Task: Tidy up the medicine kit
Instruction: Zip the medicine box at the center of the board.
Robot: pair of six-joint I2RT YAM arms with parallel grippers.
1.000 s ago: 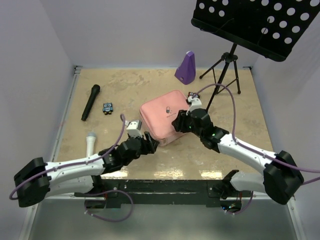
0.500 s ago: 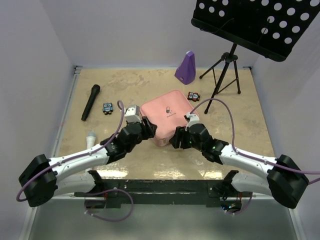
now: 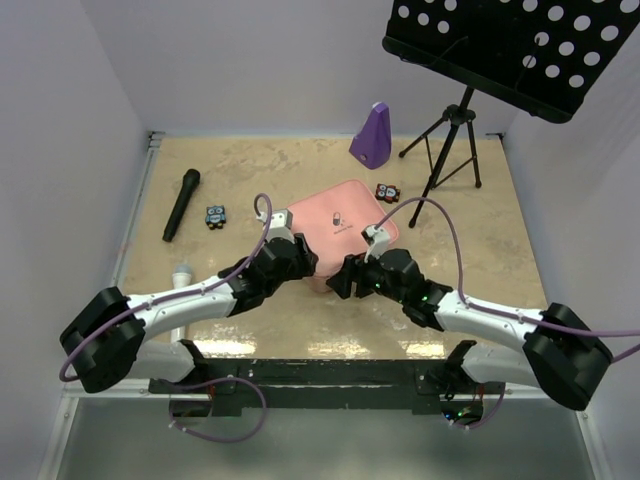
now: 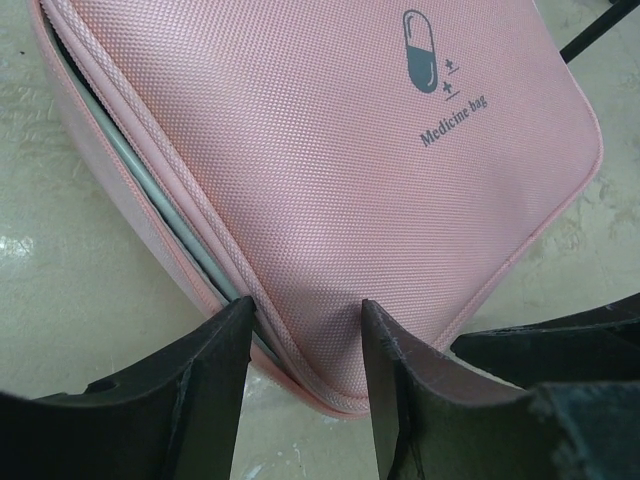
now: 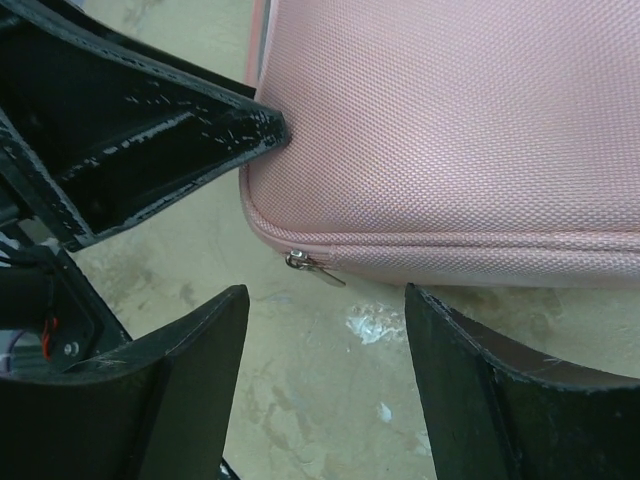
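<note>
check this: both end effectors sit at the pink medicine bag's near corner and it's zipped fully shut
Not fully shut: the left wrist view shows the medicine bag unzipped and gaping along one side. The left end effector and right end effector are at its near corner.

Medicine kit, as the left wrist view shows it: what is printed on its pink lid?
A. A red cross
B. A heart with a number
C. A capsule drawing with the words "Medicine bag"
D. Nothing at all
C: the lid of the medicine kit carries a grey capsule drawing, and the words "Medicine bag" stand just below it.
</note>
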